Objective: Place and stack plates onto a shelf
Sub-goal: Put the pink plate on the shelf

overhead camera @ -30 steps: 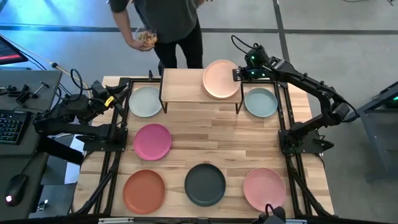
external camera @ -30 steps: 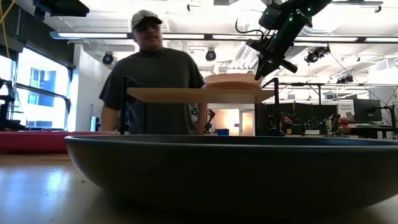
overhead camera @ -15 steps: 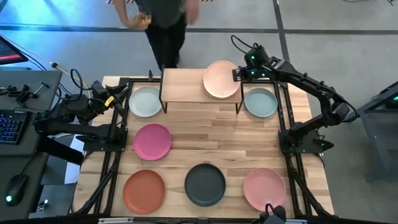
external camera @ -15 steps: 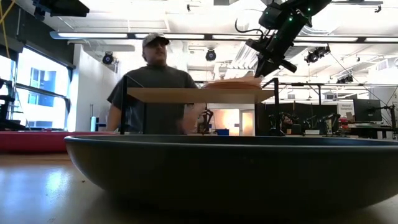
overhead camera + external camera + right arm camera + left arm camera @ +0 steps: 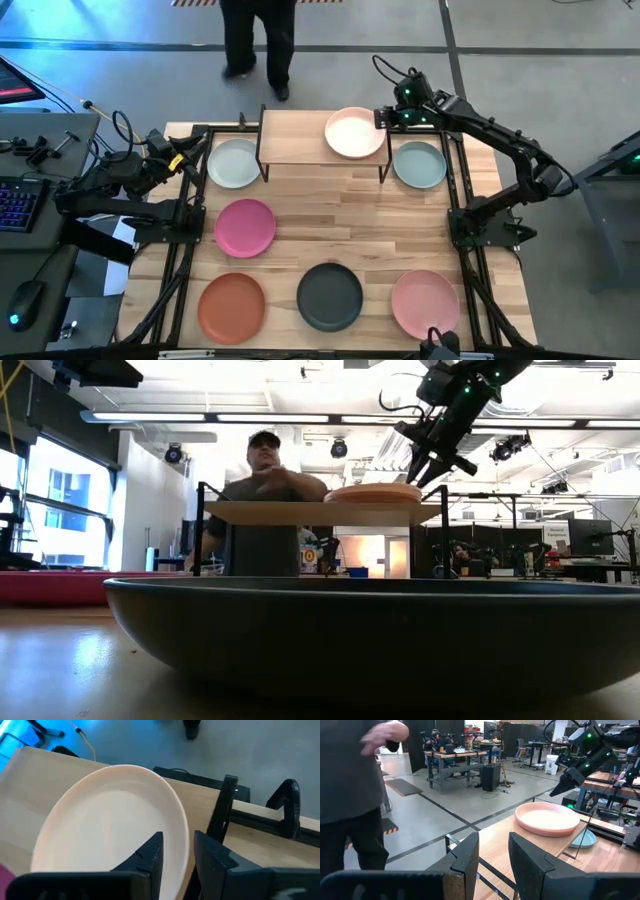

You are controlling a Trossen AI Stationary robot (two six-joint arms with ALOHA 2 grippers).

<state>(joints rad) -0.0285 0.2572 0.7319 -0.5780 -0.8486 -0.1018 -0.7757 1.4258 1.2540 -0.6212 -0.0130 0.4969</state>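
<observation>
A peach plate [image 5: 355,133] [image 5: 375,492] [image 5: 110,820] lies flat on the right half of the wooden shelf [image 5: 295,138] at the table's far edge. My right gripper [image 5: 384,118] [image 5: 420,473] [image 5: 177,855] is open just above the plate's right rim, with one finger on either side of it. My left gripper [image 5: 195,150] [image 5: 494,855] is open and waits at the table's far left corner. Six more plates rest on the tabletop. No tan plate shows on its own.
A grey-green plate [image 5: 234,163] lies left of the shelf and another [image 5: 419,165] right of it. Magenta [image 5: 245,227], terracotta [image 5: 232,307], charcoal [image 5: 330,296] and pink [image 5: 425,303] plates lie nearer. The shelf's left half is bare. A person [image 5: 255,35] stands beyond the far edge.
The peach plate's right rim, held tipped up before, has dropped, and the plate now lies flat on the shelf. My right gripper has opened, let go of the plate and risen slightly. The person has stepped back from the far edge of the table.
</observation>
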